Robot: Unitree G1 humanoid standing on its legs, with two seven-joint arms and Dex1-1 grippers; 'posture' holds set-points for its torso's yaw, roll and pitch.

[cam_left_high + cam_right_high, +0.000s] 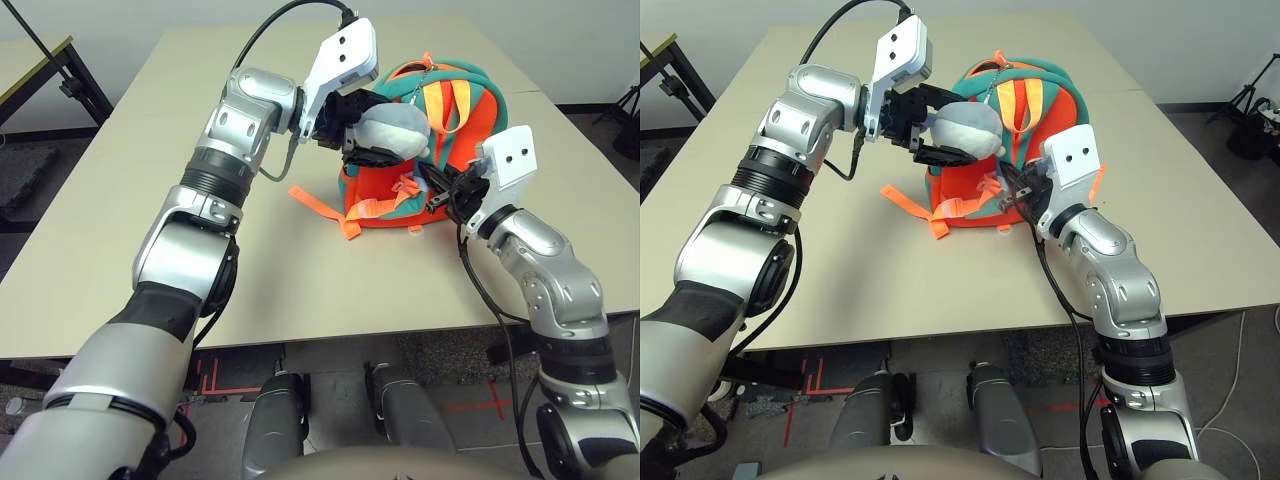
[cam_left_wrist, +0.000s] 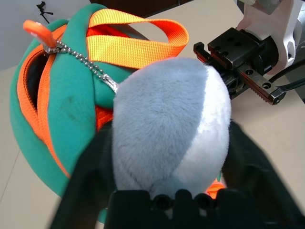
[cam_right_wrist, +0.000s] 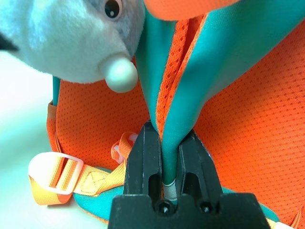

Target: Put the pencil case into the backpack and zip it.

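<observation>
The small orange fabric backpack with teal trim is sitting upright towards the far right of the beige table, straps facing the camera. It is looking soft and floppy: light mesh cloth that is sagging wherever nothing is propping it, so one hand has to be anchoring it while the other works the zipper. The firm teal edging along the zipper seems the best place to take hold.

The right gripper is pinching exactly that, its two black fingers clenched on a fold of teal trim near the middle of the bag's front, holding the cloth taut.

The left gripper is straddling the grey plush fish-shaped charm, fingers either side of the fur; the plush is bulging between them, but whether they are pressing or merely framing it I cannot tell. The charm is squashy and light, hanging from a bead chain clipped to the bag's top, so it would be swinging freely if let go.

The pencil case: no white flat case is lying on the table, and I cannot tell whether it is inside the bag. The dark gap beside the orange zipper edge suggests the bag is not yet zipped.

In the way: the charm itself is in front of the bag, and the loose orange webbing straps are trailing on the table near the base.
</observation>
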